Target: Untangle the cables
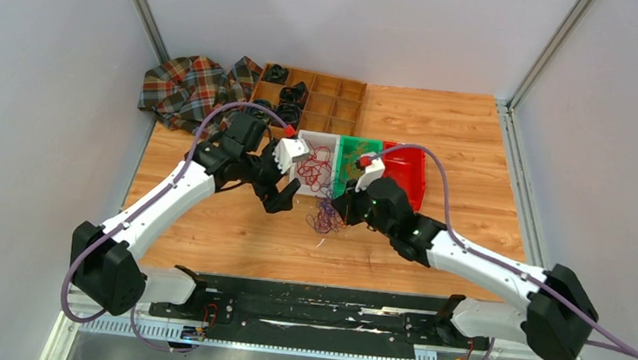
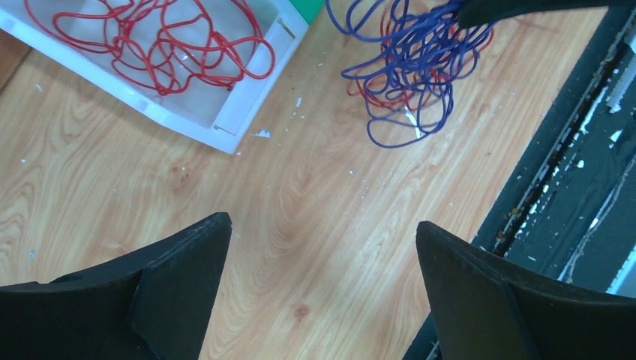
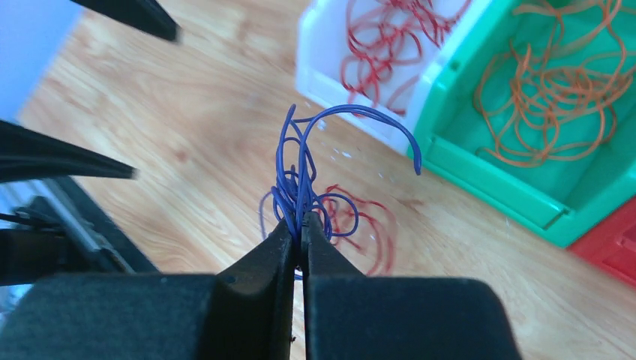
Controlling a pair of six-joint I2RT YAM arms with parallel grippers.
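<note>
Right wrist, end effector (image 3: 301, 226) pinching blue cables (image 3: 298, 187)

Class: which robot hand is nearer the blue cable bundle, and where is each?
Right. The right hand is shut on the blue cable bundle; the left hand hangs open, apart from it, over the table.

- Tabletop (image 2: 315, 195): smooth wood grain, slight sheen.
- White bin (image 2: 251, 96), green bin (image 3: 480, 161): glossy plastic.
- Cables (image 2: 416, 64): smooth, shiny coating.
- Plaid cloth (image 1: 186, 88): soft woven fabric.
</note>
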